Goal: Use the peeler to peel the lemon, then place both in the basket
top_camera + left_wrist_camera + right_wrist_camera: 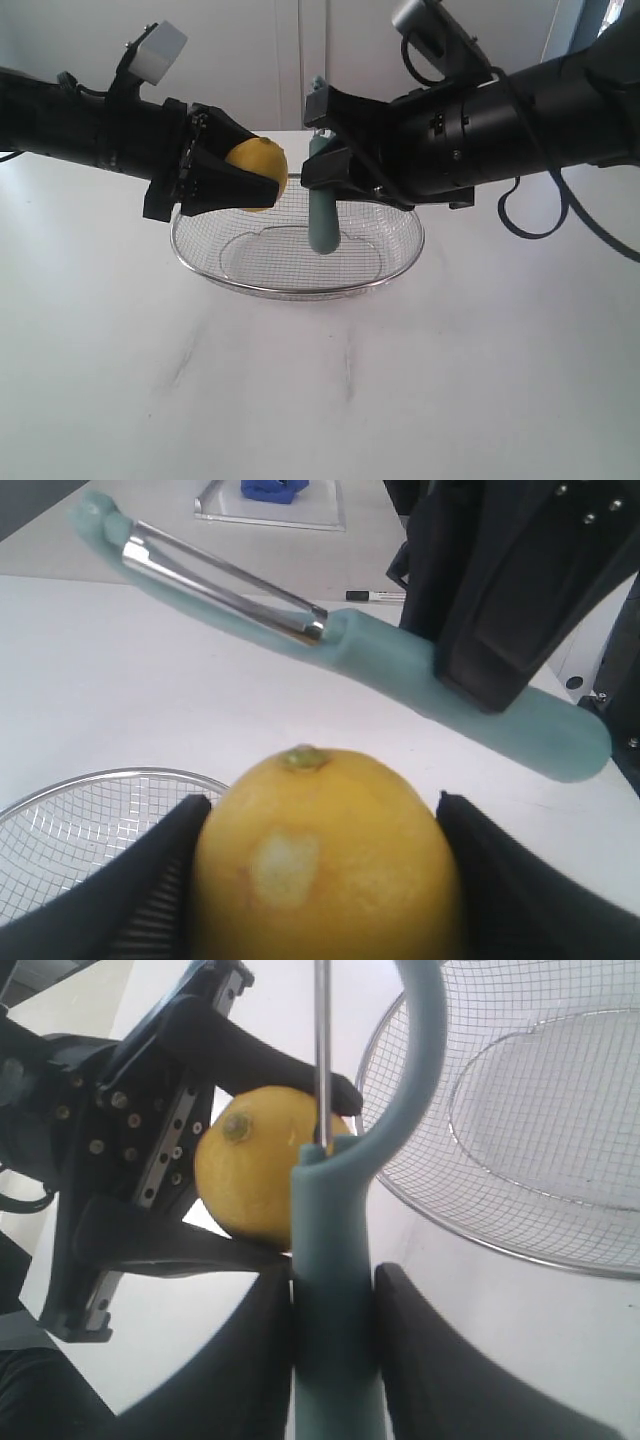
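Note:
My left gripper (235, 172) is shut on the yellow lemon (259, 172), holding it in the air above the left rim of the wire basket (405, 262). In the left wrist view the lemon (325, 860) sits between both fingers and shows a small pale peeled patch. My right gripper (330, 150) is shut on the teal handle of the peeler (323, 222), which stands upright over the basket, just right of the lemon. In the right wrist view the peeler (335, 1290) rises between the fingers, its blade end beside the lemon (258, 1175), with the basket (480, 1235) below.
The basket rests on a white table (320, 400). In the left wrist view a clear tray (270, 508) with a blue object and a dark marker pen (375, 596) lie farther off on the table.

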{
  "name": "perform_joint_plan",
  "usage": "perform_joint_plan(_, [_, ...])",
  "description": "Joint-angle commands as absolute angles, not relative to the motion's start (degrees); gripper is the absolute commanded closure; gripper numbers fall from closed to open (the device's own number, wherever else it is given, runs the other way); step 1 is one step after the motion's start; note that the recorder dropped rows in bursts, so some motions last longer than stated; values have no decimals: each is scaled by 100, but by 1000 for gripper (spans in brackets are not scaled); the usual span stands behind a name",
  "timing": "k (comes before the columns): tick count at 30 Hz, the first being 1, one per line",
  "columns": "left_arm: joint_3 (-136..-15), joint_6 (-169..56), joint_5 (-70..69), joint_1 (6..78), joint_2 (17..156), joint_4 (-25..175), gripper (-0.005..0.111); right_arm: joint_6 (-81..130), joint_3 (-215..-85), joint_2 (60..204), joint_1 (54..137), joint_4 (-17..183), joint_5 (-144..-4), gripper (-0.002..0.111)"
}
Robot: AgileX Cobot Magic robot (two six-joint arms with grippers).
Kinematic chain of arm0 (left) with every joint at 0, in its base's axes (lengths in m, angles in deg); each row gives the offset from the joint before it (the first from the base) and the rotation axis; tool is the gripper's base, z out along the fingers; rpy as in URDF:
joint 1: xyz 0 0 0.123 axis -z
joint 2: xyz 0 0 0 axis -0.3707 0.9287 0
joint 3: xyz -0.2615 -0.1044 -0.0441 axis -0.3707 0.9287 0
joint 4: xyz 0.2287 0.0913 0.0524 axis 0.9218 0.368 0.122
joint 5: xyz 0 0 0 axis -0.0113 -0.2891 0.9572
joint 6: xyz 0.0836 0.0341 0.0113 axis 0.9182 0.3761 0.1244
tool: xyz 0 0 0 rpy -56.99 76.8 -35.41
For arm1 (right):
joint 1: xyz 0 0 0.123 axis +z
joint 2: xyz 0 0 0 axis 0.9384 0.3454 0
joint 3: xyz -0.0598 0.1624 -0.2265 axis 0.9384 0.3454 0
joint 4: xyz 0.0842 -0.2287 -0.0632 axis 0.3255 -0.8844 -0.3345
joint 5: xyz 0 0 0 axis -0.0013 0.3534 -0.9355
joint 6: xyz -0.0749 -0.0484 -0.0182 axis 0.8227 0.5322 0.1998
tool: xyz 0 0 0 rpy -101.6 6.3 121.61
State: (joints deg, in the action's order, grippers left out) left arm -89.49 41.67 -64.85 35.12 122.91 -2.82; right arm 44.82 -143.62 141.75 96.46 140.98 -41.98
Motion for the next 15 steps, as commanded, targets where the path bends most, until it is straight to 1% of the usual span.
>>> perform_joint_plan(1, [-8928, 4135, -7049, 3506, 12207, -444, 107, 4491, -14370, 14118, 9656, 13844, -4277, 108])
perform_joint_plan(11, [-8928, 4135, -7049, 3506, 12207, -444, 107, 4491, -14370, 14118, 9656, 13035, -4372, 108])
perform_joint_plan(15, [-8928, 4135, -7049, 3506, 12207, -444, 107, 4195, -14493, 14118, 9550, 12384, -4299, 108])
